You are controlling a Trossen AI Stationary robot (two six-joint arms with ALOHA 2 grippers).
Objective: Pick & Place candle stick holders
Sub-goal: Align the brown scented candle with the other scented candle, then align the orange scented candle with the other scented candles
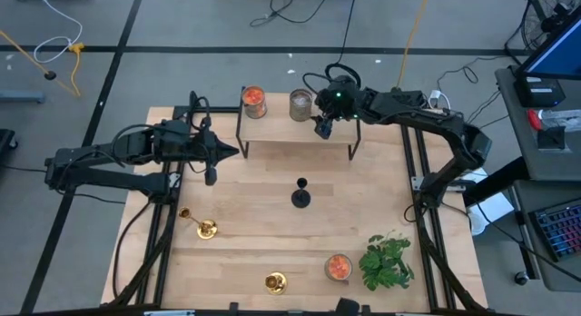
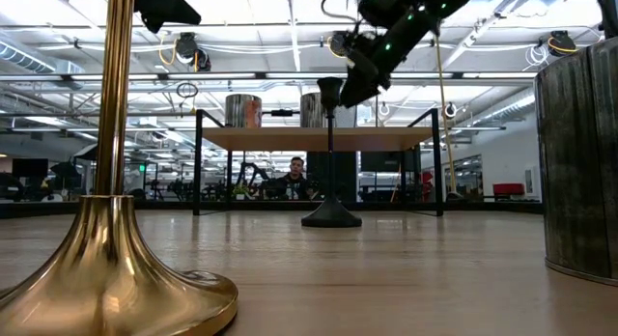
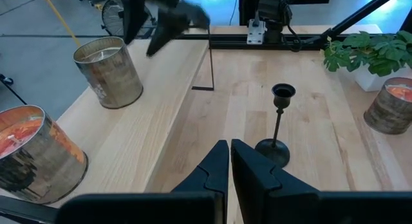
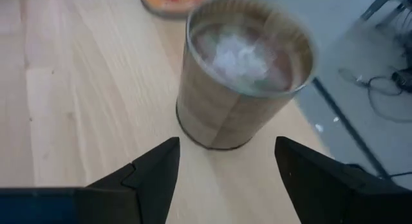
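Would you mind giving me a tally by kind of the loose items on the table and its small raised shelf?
Gold candle stick holders: 2
Black candle stick holder: 1
Jars with orange contents: 2
Jar with greyish contents: 1
Leafy green plant: 1
Total: 7

A raised shelf (image 1: 295, 125) is set toward 12 o'clock on the tabletop (image 1: 254, 234), and two jars (image 1: 254, 102) (image 1: 300, 104) are placed side by side on it. One candle stick holder (image 1: 300, 196) is stood at the centre, before the shelf. Two more (image 1: 204, 227) (image 1: 275, 282) are found at 8 and 6 o'clock. A third jar (image 1: 338, 267) is set at 5 o'clock, just beside a plant (image 1: 387, 260). The left tool (image 1: 238, 153) is held at 10 o'clock; the right tool (image 1: 321, 127) is held over the shelf beside a jar.
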